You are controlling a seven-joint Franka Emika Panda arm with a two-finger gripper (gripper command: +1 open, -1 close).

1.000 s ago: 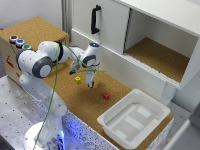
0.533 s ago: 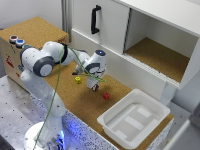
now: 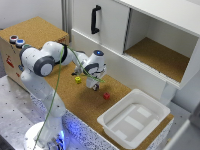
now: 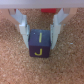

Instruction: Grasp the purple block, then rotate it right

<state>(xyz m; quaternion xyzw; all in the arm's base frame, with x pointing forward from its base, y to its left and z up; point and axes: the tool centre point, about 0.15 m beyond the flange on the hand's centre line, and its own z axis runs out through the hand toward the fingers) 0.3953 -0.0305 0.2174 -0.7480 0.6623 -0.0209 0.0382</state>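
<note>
The purple block (image 4: 39, 45) is a small dark cube with yellow markings, sitting on the cork surface. In the wrist view my gripper (image 4: 40, 36) straddles it, with one finger pressed against each side, so it is shut on the block. In the exterior view my gripper (image 3: 95, 86) is low over the cork counter, between the yellow and red blocks, and it hides the purple block there.
A yellow block (image 3: 78, 79) lies just to the exterior view's left of my gripper. A red block (image 3: 106, 95) lies to its right and also shows in the wrist view (image 4: 48, 9). A white tray (image 3: 152, 107) sits at the right. An open cabinet (image 3: 150, 50) stands behind.
My gripper has moved down and slightly to the exterior view's right, from above the counter to low over the cork surface between the yellow and red blocks.
</note>
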